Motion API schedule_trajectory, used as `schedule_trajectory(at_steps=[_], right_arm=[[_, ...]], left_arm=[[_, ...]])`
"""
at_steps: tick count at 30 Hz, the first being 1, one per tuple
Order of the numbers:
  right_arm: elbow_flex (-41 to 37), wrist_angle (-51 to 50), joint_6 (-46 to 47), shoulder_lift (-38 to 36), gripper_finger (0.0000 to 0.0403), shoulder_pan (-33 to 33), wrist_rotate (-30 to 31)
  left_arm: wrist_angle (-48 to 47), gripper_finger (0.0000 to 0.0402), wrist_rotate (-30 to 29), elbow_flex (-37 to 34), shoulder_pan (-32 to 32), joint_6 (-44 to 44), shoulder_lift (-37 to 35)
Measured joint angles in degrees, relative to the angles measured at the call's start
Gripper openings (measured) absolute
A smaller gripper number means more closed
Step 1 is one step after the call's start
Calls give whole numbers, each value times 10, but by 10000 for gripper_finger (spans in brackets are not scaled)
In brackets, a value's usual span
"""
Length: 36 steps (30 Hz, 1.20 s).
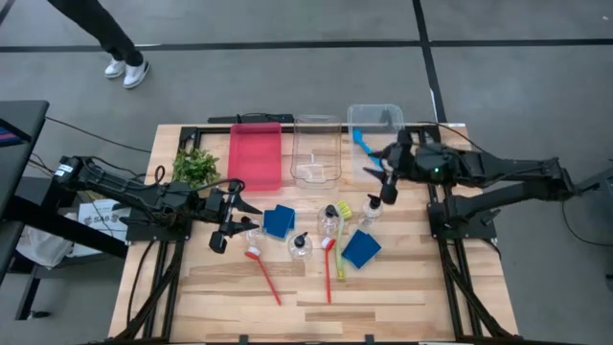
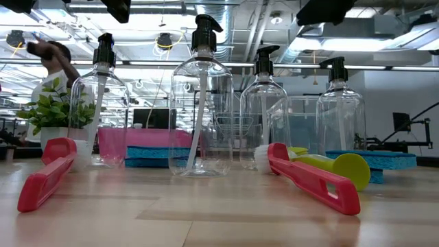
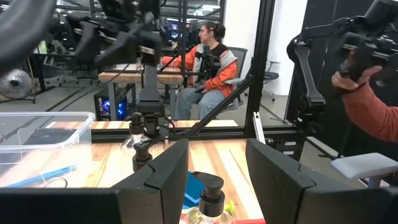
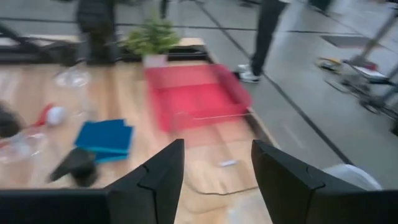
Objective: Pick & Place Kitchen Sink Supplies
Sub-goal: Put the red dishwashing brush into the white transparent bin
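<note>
Nearest the table's front edge, two red brushes are laid on the wood, with a yellow-green brush just beside the second one. A blue sponge is seen to the right of these, and another blue sponge lies nearer the middle. Four clear pump bottles are stood among them: one by the left gripper, one in the middle, one by the yellow-green brush, and one near the right gripper.

The left gripper is held above the table just beside the leftmost bottle, its jaws spread with nothing between them. The right gripper is held above the table near the rightmost bottle, its jaws likewise parted and empty.

Farther back, a plant, a red tray and two clear bins are lined up; a blue brush is propped at the right bin. Beyond the table, a person's shoes are seen on the floor.
</note>
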Motion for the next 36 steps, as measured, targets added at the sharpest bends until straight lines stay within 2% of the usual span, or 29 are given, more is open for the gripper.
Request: schedule_trajectory(at_steps=[8, 14, 19, 26, 29, 36], right_arm=[[-22, 27, 24, -6, 182, 70, 1], [-110, 129, 24, -66, 182, 115, 37], [-193, 217, 24, -114, 182, 149, 37], [-285, 358, -12, -132, 182, 197, 35], [-303, 396, -42, -132, 182, 214, 35], [-303, 407, -52, -132, 182, 229, 35]], left_arm=[[0, 163, 0, 0, 0, 0, 0], [0, 163, 0, 0, 0, 0, 0], [0, 163, 0, 0, 0, 0, 0], [12, 163, 0, 0, 0, 7, 30], [36, 163, 0, 0, 0, 17, 55], [77, 163, 0, 10, 0, 65, 105]])
